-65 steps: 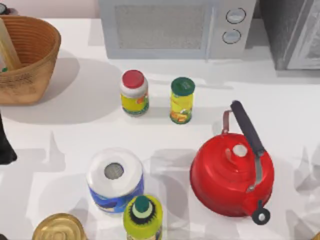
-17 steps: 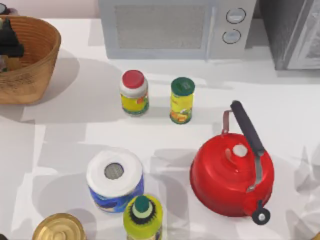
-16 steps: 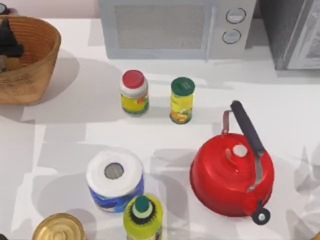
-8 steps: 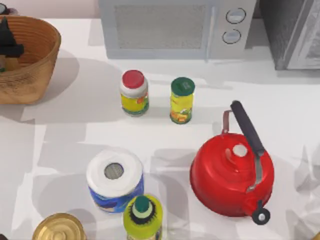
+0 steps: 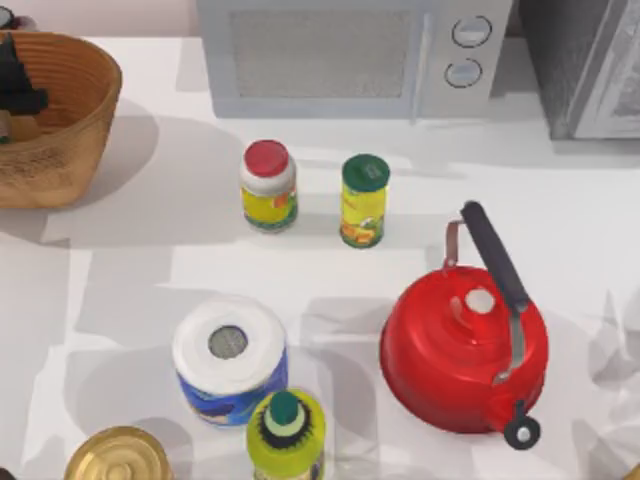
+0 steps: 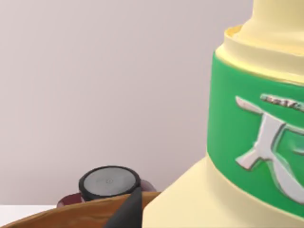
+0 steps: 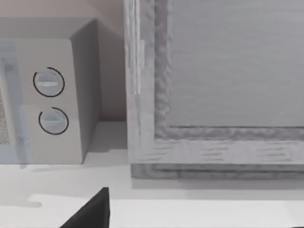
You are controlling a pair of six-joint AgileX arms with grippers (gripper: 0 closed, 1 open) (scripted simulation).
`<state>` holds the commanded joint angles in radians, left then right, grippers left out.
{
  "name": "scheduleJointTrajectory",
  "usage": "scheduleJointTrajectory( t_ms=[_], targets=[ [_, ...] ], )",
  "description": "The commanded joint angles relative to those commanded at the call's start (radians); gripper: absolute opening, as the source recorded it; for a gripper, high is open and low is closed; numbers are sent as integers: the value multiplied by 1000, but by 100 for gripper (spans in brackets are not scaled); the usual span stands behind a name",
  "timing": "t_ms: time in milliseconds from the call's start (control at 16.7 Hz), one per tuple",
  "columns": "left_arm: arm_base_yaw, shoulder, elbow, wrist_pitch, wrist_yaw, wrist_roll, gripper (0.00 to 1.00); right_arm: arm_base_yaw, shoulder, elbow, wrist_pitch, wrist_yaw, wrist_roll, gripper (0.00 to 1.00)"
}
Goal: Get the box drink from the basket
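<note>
The light-brown wicker basket point(image 5: 70, 110) stands at the back left of the table. My left gripper point(image 5: 15, 85) is down inside it, over the spot where the box drink leans. In the left wrist view the cream box drink point(image 6: 247, 142) with its green band is very close. One dark fingertip point(image 6: 128, 211) presses against its side, just above the basket rim point(image 6: 61, 217). The jaws are shut on the carton. My right gripper point(image 7: 95, 213) is parked at the right, facing the back.
A microwave point(image 5: 340, 60) and a grey cabinet point(image 5: 590, 65) line the back. A red-lidded jar point(image 5: 268, 185) and a green-capped jar point(image 5: 364, 200) stand mid-table. Nearer are a red kettle point(image 5: 465, 345), paper roll point(image 5: 230, 358), lime bottle point(image 5: 286, 435) and gold can point(image 5: 118, 458).
My left gripper moved from the table's left edge into the basket and covered the box drink. Over the last second it has barely shifted. The right arm is still.
</note>
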<state>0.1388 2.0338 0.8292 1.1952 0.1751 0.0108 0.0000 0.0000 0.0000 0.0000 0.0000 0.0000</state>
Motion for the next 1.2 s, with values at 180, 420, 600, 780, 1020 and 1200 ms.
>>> scheduleJointTrajectory(
  t_ms=[180, 420, 600, 780, 1020, 1200],
  targets=[
    [7, -28, 1, -14, 0, 2, 0, 0, 0, 0, 0, 0, 0, 100],
    [7, -84, 42, -119, -1, 2, 0, 0, 0, 0, 0, 0, 0, 100],
    [7, -158, 98, -239, -2, 4, 0, 0, 0, 0, 0, 0, 0, 100],
    [6, -241, 160, -375, -4, 6, 0, 0, 0, 0, 0, 0, 0, 100],
    [5, -338, 229, -543, -6, 5, 0, 0, 0, 0, 0, 0, 0, 100],
    [5, -380, 259, -617, -6, 4, 0, 0, 0, 0, 0, 0, 0, 100]
  ],
)
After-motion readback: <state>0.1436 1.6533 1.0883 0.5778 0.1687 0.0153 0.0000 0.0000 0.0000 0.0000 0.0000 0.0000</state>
